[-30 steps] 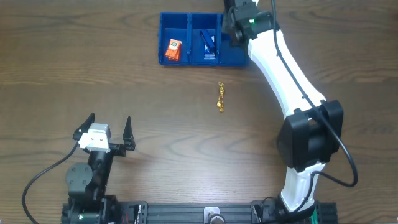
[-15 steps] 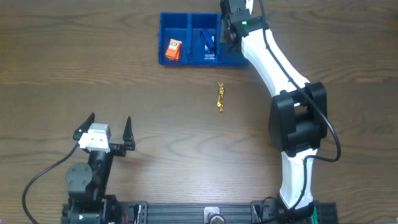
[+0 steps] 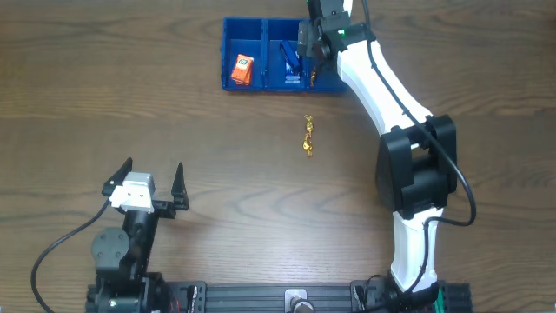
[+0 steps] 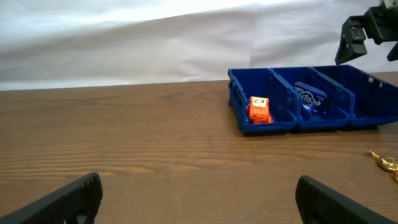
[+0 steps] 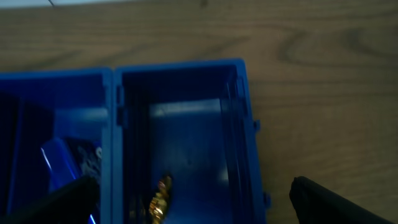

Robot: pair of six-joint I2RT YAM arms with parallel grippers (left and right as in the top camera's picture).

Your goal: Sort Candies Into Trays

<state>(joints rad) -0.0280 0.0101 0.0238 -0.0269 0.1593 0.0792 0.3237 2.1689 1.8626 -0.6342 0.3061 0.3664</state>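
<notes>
Right gripper (image 5: pixel 193 198) jaws spread, empty. Gold-wrapped candy (image 5: pixel 158 202) just dropped into end compartment of blue plastic three-compartment tray (image 5: pixel 180 65). Second gold candy (image 3: pixel 308 136) waits on wooden table (image 3: pixel 174 113) — next pick. Left gripper (image 3: pixel 154 165) open, parked.

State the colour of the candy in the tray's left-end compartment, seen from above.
Orange; the candy shows best in the left wrist view.

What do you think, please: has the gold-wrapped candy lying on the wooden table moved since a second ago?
No. In the top view the gold-wrapped candy keeps the same gap from the front wall of the blue plastic tray.
</notes>
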